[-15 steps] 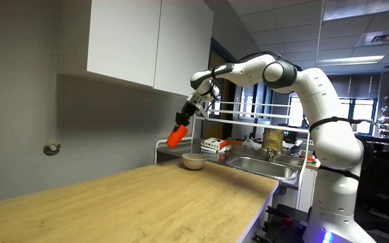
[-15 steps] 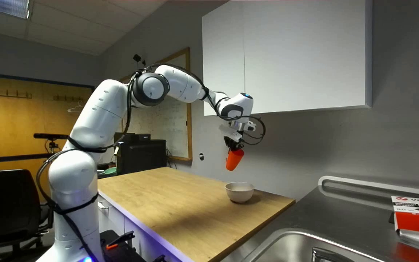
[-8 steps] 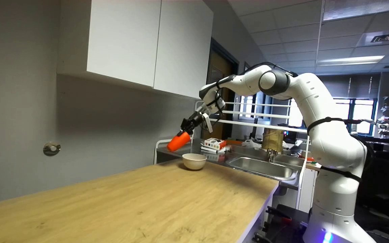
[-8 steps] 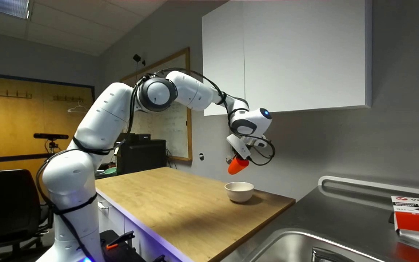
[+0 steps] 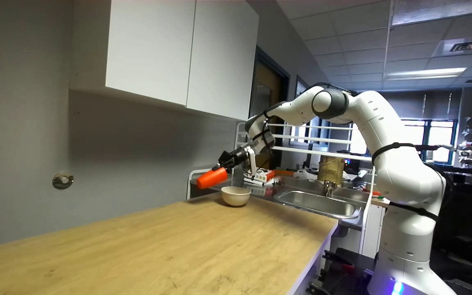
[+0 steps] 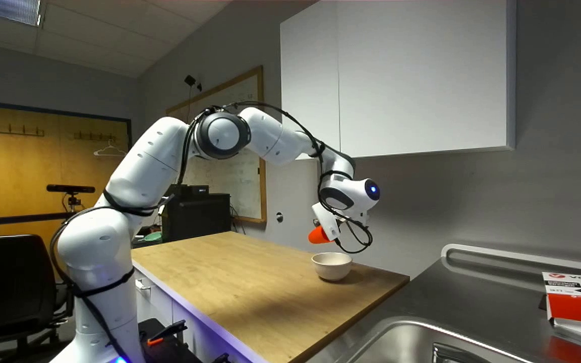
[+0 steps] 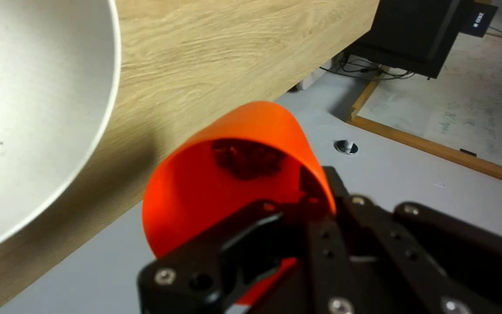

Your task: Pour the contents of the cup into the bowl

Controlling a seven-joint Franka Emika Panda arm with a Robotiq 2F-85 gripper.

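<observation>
Cup (image 5: 210,179) tipped further, hand (image 5: 219,166) clamped on its rim, bowl (image 5: 236,196) apart, near table edge (image 6: 371,301)

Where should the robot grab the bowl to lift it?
Probably by the rim, coming straight down from above and pinching it inside and out. The bowl stands upright with its open top facing up, and the rim looks thin, with no handle showing. The gripper would have to let go of the cup first.
</observation>
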